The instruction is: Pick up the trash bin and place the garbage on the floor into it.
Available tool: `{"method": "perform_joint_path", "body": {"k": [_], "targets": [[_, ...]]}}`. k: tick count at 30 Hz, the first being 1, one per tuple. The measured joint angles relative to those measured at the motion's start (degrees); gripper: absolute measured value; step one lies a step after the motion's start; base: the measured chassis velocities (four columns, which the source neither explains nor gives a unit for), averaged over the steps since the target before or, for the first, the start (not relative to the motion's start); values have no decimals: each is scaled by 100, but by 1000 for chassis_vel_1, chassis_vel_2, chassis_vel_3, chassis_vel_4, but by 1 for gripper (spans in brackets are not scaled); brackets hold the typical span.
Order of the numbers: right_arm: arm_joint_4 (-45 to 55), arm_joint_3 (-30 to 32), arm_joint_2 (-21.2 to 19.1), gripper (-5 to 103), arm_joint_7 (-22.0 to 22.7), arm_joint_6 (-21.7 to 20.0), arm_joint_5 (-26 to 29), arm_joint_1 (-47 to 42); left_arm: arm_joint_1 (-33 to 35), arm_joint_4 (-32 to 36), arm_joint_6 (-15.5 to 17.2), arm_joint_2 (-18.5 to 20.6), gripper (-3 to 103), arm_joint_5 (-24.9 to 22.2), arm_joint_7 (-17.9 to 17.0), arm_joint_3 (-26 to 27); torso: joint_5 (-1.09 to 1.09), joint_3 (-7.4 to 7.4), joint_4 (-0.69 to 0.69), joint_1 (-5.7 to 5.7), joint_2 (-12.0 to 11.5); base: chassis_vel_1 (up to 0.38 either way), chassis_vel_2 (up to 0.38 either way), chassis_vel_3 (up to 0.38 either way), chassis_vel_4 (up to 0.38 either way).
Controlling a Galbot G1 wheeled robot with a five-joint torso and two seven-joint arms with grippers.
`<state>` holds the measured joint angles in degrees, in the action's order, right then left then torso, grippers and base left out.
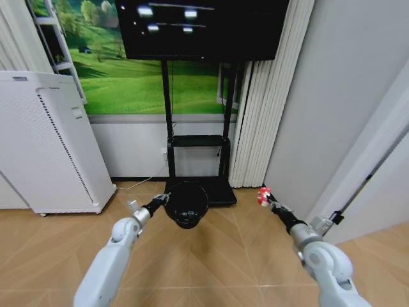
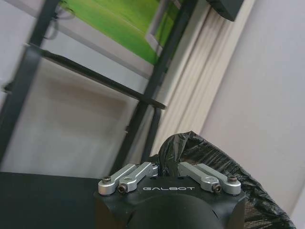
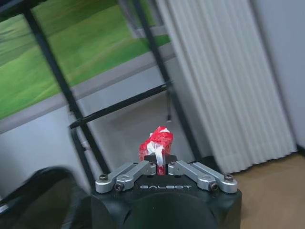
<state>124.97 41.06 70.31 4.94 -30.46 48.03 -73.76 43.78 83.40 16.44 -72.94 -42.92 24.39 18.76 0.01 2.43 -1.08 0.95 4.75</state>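
The trash bin (image 1: 186, 204) is a small round black basket with a black liner, held up off the floor in the middle of the head view. My left gripper (image 1: 163, 200) is shut on its rim at the bin's left side; the left wrist view shows the crumpled liner edge (image 2: 190, 148) rising just past the fingers. My right gripper (image 1: 266, 199) hangs to the right of the bin, shut on a red-and-white scrap of garbage (image 1: 262, 195). That scrap (image 3: 156, 142) stands up between the fingers in the right wrist view, with the bin's dark rim (image 3: 33, 188) off to one side.
A black TV stand (image 1: 195, 137) with a dark screen rises right behind the bin. A tall white perforated appliance (image 1: 48, 144) stands at the left. White pleated curtains (image 1: 262, 102) and a grey wall close off the right. Bare wooden floor (image 1: 211, 262) spreads below both arms.
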Motion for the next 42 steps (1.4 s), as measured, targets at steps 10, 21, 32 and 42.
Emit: {"method": "perform_joint_path", "body": {"k": [10, 21, 32, 42], "targets": [[142, -922, -355, 7, 100, -192, -193, 523, -280, -497, -55, -847, 7, 495, 39, -468, 0, 0, 0, 0, 0, 0, 0, 0, 0], [-65, -1109, -378, 32, 168, -307, -316, 833, -310, -504, -67, -957, 7, 628, 34, -563, 0, 0, 0, 0, 0, 0, 0, 0, 0], [-135, -884, -378, 71, 408, -240, -107, 1061, -226, -230, -60, -810, 7, 736, -88, -485, -2, 0, -2, 0, 0, 0, 0, 0, 0], [-1242, -589, -94, 99, 413, 677, -1835, 1218, 457, 835, -113, 22, 7, 1531, -494, 25, -2, 0, 0, 0, 0, 0, 0, 0, 0]]}}
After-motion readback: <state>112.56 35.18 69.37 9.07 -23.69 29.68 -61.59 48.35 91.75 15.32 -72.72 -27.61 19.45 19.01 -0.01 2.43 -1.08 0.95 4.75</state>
